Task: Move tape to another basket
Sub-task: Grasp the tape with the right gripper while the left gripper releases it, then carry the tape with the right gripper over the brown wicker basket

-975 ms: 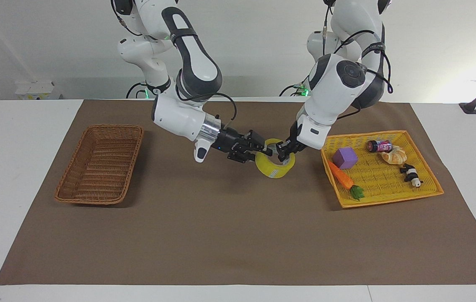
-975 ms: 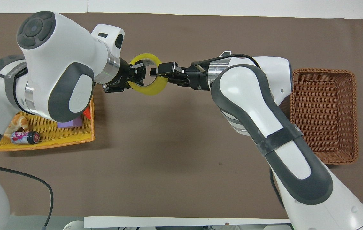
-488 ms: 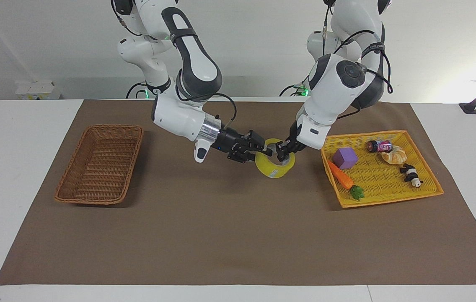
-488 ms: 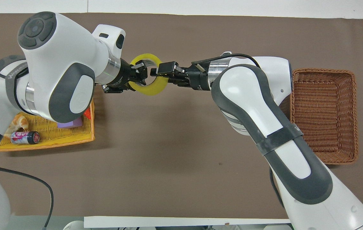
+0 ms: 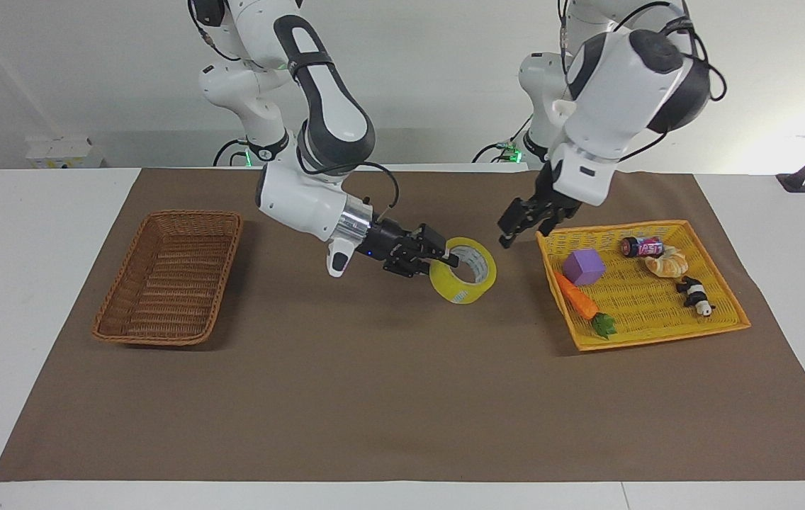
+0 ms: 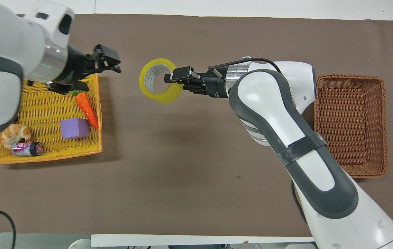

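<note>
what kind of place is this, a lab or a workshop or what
Most likely a robotics lab set up for handling trials: two white arms fixed at a plain table under a brown mat, with props laid out, a wicker basket and a yellow tray of toy items.

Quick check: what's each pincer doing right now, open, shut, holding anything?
Left pincer: open, holding nothing, raised beside the yellow tray.
Right pincer: shut on the tape, over the mat mid-table.
</note>
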`<state>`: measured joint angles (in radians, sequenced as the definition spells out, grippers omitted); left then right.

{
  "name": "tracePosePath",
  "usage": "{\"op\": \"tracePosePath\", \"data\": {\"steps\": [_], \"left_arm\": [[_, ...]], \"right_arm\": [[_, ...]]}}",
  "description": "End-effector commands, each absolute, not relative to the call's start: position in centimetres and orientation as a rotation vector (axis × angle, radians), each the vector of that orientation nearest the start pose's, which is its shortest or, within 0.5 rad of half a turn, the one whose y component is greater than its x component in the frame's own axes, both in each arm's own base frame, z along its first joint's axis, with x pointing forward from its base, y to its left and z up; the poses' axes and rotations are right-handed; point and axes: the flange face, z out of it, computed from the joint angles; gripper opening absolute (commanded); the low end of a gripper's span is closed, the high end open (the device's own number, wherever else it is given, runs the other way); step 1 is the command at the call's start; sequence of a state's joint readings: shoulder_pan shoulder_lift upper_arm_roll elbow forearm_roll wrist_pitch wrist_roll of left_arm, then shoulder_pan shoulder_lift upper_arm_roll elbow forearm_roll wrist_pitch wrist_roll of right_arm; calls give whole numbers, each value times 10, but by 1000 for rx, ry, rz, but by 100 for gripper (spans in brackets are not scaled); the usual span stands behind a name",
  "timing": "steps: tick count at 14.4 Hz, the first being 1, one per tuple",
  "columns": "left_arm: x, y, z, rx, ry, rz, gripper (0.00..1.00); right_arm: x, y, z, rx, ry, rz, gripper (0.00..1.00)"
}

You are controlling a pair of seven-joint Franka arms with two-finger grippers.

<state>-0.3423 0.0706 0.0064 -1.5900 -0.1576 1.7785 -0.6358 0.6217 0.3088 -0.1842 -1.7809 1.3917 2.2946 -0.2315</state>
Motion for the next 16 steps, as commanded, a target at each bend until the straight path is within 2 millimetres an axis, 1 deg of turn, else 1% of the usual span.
{"op": "tracePosePath", "data": {"steps": [1,2,3,4,6,7,8,9,10,11,13,14,15,16], "left_arm": [[564,-127,606,-3250,-429,-30,100],[565,-101,607,-3242,-394,-21,100],[569,-71,606,-3201,-314,-43,100],[573,-43,605,-3171,-248,-64,100],[574,9,603,-3167,-194,-76,100],[572,22,603,-3163,-220,-65,100],[572,28,602,-3160,-239,-65,100],[572,30,602,-3158,-241,-67,100],[572,30,603,-3157,-241,-74,100],[572,30,603,-3157,-241,-75,100],[572,32,602,-3155,-245,-72,100],[571,36,602,-3154,-257,-68,100],[570,38,601,-3154,-262,-51,100],[569,38,601,-3154,-262,-46,100]], "right_arm": [[589,308,426,-2040,236,-84,0],[590,308,426,-2041,236,-83,0],[591,304,424,-2047,235,-84,0],[595,297,425,-2050,236,-93,0],[606,268,424,-2069,228,-95,0],[615,241,423,-2089,215,-81,0],[622,208,422,-2105,182,-68,0],[628,170,422,-2111,141,-64,0],[630,125,425,-2100,105,-63,0],[629,84,422,-2096,91,-53,0],[616,-8,417,-2138,81,-29,0],[607,-54,414,-2161,71,-27,0],[593,-100,412,-2161,52,-36,0],[579,-137,411,-2175,34,-42,0]]}}
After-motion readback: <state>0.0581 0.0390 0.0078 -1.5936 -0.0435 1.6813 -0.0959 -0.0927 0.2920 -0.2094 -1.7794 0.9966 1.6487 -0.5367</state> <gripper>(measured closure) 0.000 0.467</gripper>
